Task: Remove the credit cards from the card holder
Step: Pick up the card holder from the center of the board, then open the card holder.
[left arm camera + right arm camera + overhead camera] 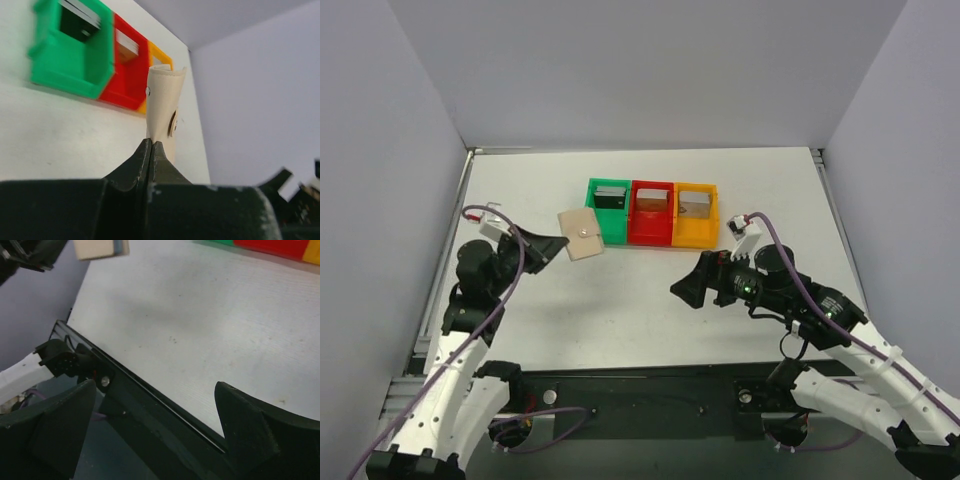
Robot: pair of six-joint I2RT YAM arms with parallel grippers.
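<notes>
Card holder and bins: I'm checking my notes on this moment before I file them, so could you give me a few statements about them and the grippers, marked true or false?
1. The left gripper is shut on the card holder. True.
2. The right gripper grips a card. False: it is open and empty, above the bare table.
3. The card holder lies inside the green bin. False: it is outside, just left of that bin in the top view.
4. In the top view the bins run green, red bin, orange bin from left to right. True.
5. The red bin is empty. False: a card shows in it.
</notes>
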